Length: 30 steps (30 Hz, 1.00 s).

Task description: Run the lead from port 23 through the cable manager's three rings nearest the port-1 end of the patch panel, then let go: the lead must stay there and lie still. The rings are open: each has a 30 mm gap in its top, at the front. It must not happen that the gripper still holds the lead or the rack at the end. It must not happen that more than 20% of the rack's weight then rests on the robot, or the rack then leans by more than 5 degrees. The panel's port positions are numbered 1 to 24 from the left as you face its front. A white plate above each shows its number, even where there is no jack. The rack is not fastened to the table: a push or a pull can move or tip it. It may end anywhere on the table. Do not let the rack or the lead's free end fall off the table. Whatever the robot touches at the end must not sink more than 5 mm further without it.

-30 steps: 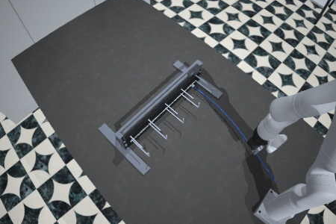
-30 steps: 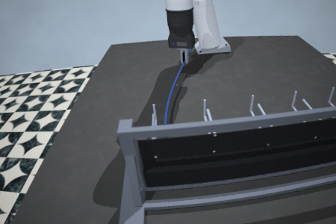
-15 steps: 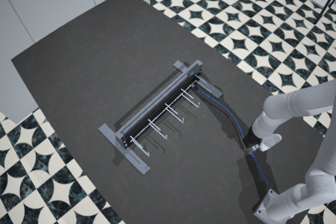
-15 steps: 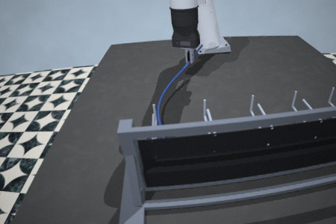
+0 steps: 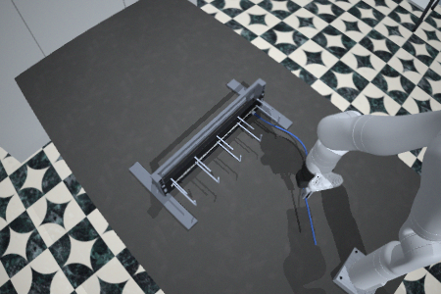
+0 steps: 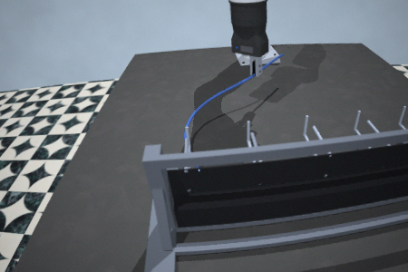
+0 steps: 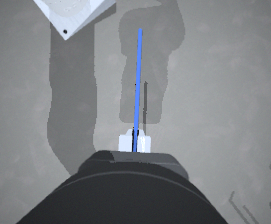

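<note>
The rack (image 5: 167,204) (image 6: 272,149) stands in the middle of the table with its patch panel and a row of open rings along the front. The blue lead (image 5: 290,135) (image 6: 213,99) (image 7: 137,75) leaves the panel's far right end and curves over the table to my gripper (image 5: 306,195) (image 6: 257,72) (image 7: 134,143). The gripper is shut on the lead, a little above the table, well in front of the rack. The lead's free end (image 5: 314,239) (image 6: 280,56) points toward the robot base. The three rings (image 5: 185,193) (image 5: 207,170) (image 5: 229,148) at the port-1 end hold no lead.
The robot's base plate (image 5: 353,276) (image 7: 76,15) stands near the middle of the table's short edge, just beyond the lead's free end. The table edge runs close behind the arm on the right. Two more rings (image 5: 250,129) stand nearer the lead's port.
</note>
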Each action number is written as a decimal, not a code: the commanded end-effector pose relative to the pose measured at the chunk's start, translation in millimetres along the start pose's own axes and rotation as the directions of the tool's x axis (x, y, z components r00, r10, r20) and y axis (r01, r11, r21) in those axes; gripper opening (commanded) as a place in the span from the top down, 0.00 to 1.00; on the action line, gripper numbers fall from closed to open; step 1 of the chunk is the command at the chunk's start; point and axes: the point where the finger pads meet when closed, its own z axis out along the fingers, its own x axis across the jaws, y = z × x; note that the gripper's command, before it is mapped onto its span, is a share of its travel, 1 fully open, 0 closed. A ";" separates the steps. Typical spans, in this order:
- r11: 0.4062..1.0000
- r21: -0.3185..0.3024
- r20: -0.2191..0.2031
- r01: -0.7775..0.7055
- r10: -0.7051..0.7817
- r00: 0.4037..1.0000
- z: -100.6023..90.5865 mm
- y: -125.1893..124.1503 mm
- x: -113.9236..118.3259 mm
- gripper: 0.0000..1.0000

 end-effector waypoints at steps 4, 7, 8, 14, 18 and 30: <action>0.994 -0.020 0.004 -0.106 0.106 0.994 -15.5 12.9 57.9 1.00; 0.980 -0.020 0.003 -0.198 0.198 0.980 -25.3 19.4 87.4 1.00; 0.973 -0.020 0.003 -0.229 0.229 0.973 -28.3 21.6 97.4 1.00; 0.938 -0.021 0.000 -0.346 0.347 0.938 -40.6 29.3 137.3 1.00; 0.892 -0.020 -0.003 -0.453 0.453 0.892 -52.1 36.4 175.0 1.00; 0.763 -0.019 -0.008 -0.646 0.646 0.763 -75.2 51.3 250.3 1.00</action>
